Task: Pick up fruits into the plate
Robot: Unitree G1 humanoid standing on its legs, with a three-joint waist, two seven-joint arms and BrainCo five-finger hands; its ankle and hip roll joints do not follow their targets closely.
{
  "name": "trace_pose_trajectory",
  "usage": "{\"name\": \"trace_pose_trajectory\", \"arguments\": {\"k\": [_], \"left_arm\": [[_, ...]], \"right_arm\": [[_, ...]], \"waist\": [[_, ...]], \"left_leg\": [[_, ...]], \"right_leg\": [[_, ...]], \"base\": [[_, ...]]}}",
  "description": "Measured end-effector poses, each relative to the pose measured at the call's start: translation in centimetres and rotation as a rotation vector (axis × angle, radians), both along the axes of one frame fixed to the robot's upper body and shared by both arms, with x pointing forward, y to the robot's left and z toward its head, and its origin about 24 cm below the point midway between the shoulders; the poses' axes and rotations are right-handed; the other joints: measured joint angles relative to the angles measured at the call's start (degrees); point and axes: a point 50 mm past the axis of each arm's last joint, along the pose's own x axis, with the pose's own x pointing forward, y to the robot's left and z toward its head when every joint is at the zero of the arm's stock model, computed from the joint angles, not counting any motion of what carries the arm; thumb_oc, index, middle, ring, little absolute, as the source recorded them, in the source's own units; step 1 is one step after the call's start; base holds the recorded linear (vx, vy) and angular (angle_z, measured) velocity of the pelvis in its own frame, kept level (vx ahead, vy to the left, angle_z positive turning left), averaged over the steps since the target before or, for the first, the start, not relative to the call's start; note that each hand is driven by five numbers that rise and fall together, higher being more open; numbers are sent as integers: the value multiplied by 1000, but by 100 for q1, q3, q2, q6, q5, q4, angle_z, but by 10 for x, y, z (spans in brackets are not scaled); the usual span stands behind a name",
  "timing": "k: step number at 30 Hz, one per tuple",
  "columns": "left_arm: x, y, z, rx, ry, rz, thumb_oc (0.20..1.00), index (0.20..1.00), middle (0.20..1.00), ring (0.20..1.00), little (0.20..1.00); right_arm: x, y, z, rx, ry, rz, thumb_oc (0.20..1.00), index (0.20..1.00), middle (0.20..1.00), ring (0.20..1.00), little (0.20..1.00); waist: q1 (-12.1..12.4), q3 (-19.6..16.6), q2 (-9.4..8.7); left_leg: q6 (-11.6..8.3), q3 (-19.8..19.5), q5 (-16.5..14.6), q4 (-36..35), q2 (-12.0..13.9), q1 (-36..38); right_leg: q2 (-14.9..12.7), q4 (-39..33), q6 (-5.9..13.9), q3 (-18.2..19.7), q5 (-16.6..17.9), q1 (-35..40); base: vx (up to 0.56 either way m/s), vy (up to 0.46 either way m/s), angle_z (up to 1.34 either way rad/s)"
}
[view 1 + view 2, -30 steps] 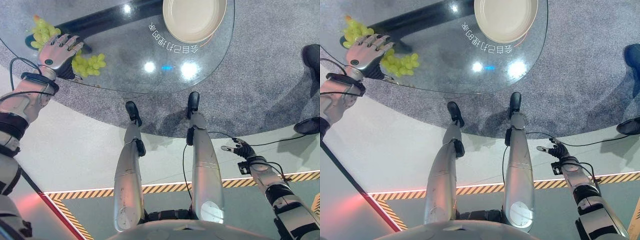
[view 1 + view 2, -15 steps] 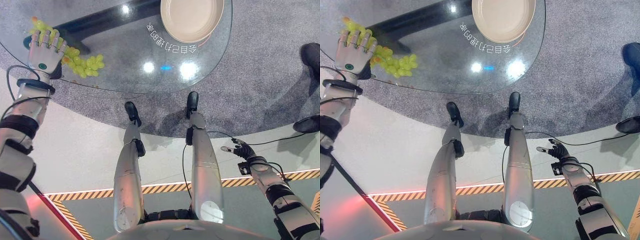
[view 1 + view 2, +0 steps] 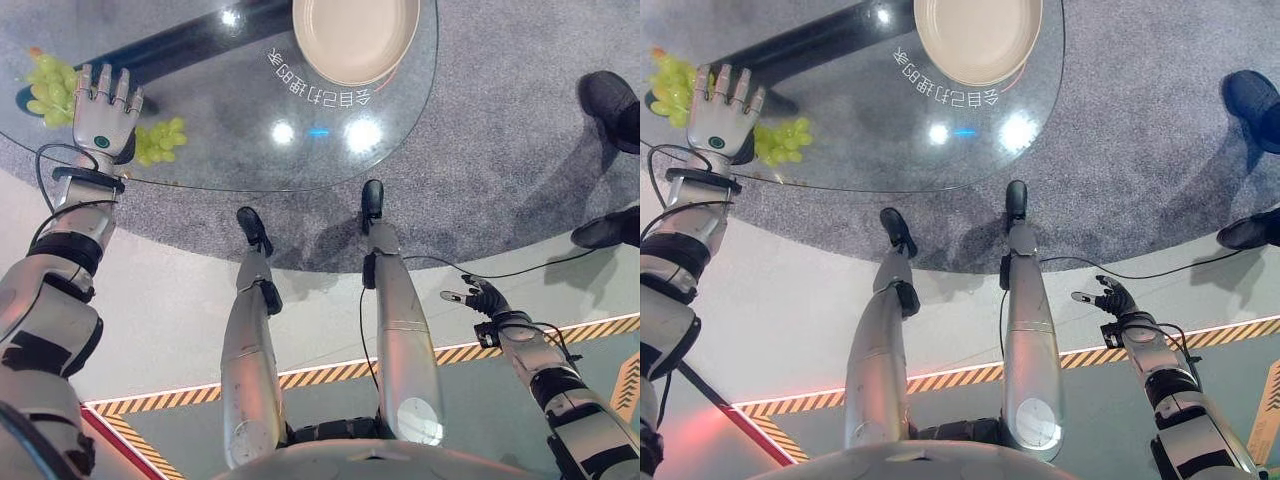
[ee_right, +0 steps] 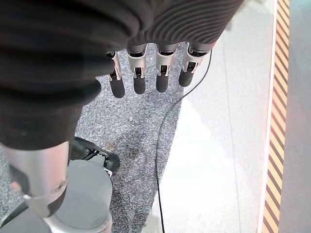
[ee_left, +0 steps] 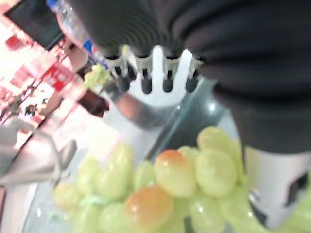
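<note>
A bunch of green grapes [image 3: 158, 140] lies on the round glass table [image 3: 300, 183] at its left side, and more of the bunch [image 3: 44, 82] shows left of my left hand. My left hand [image 3: 103, 112] hovers flat over the middle of the bunch, open, fingers straight and pointing away from me. In the left wrist view the grapes [image 5: 170, 179] sit just under the palm, with the straight fingers [image 5: 146, 77] past them. An empty beige plate [image 3: 355, 35] stands at the table's far side, well to the right of the grapes. My right hand [image 3: 478, 297] hangs open low beside my right leg, away from the table.
A dark bar of the table's base [image 3: 190, 45] runs under the glass from the grapes toward the plate. A person's dark shoes [image 3: 608, 95] stand on the grey carpet at the right. Yellow-black striped tape [image 3: 590, 328] marks the floor near my right hand.
My left hand has turned from angled right to pointing straight ahead and shifted a little over the bunch. The camera has shifted. The right hand stays put.
</note>
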Motion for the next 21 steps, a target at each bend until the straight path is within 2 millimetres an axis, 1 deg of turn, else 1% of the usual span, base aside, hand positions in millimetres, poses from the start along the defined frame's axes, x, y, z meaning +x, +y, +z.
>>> {"name": "trace_pose_trajectory", "arguments": {"k": [4,6,8,9,10,13,14,16,17,18,19,21], "left_arm": [[0,1,-1,14,9,-11,1000,1000,1000,1000,1000],[0,1,-1,9,21,-3,1000,1000,1000,1000,1000],[1,3,-2,-6,49,6,1000,1000,1000,1000,1000],[1,4,-3,-11,60,7,1000,1000,1000,1000,1000],[1,5,-6,-15,83,15,1000,1000,1000,1000,1000],[2,6,-6,-27,116,22,1000,1000,1000,1000,1000],[3,7,-6,-41,131,29,953,953,953,953,953],[4,9,-6,-76,161,50,630,630,630,630,630],[4,10,-7,-94,184,57,551,551,551,551,551],[5,10,-9,-108,201,61,504,504,504,504,504],[5,10,-12,-149,236,69,200,200,200,200,200],[6,12,-13,-226,264,90,200,200,200,200,200]], "right_arm": [[1,0,1,0,-3,-2,1000,1000,1000,1000,1000],[1,0,1,-1,-4,-2,1000,1000,1000,1000,1000],[1,0,1,-1,-7,-2,1000,1000,1000,1000,1000],[1,0,1,-1,-8,-2,1000,1000,1000,1000,1000],[2,0,2,-2,-12,-2,1000,1000,1000,1000,1000],[4,1,5,-3,-26,3,1000,1000,1000,1000,1000],[4,1,5,5,-31,0,1000,1000,1000,1000,1000],[5,1,6,9,-35,-2,1000,1000,1000,1000,1000],[5,1,7,7,-37,-2,1000,1000,1000,1000,1000],[5,0,7,6,-39,-2,1000,1000,1000,1000,1000],[5,-1,8,4,-42,-1,1000,1000,1000,1000,1000],[6,0,9,5,-51,4,1000,1000,1000,1000,1000]], "waist": [[-2,-1,-1],[-21,-1,-2],[-47,-6,-11],[-46,-7,-20],[-61,-15,-37],[-97,-16,-43],[-100,-16,-44],[-103,-16,-45],[-104,-16,-46],[-104,-16,-46],[-104,-17,-48],[-103,-35,-80]], "left_leg": [[-23,13,-48,31,0,-27],[2,26,-88,98,0,-83],[20,42,-106,105,-6,-115],[-9,47,-138,111,-5,-114],[31,62,-121,120,-5,-106],[37,83,-139,120,-5,-104],[34,88,-147,124,-2,-103],[33,89,-148,125,-1,-103],[33,90,-149,130,-1,-104],[31,89,-151,136,-1,-104],[18,89,-166,150,2,-104],[1,97,-182,172,16,-109]], "right_leg": [[-3,-25,3,14,-2,-13],[-5,-67,4,32,-1,-25],[-7,-105,23,52,12,-43],[-5,-113,45,56,1,-42],[-3,-122,8,70,31,-36],[-4,-154,20,73,54,-23],[-4,-155,19,74,55,-21],[-3,-155,19,74,55,-21],[-3,-156,17,74,56,-20],[-3,-156,17,75,56,-18],[-1,-159,18,75,56,-9],[11,-188,18,83,55,-3]], "base": [[0,32,-1],[2,61,-2],[70,56,-3],[62,51,-5],[-7,24,-4],[-2,7,-1],[0,0,0],[0,0,0],[0,0,0],[0,0,0],[0,0,0],[0,0,0]]}}
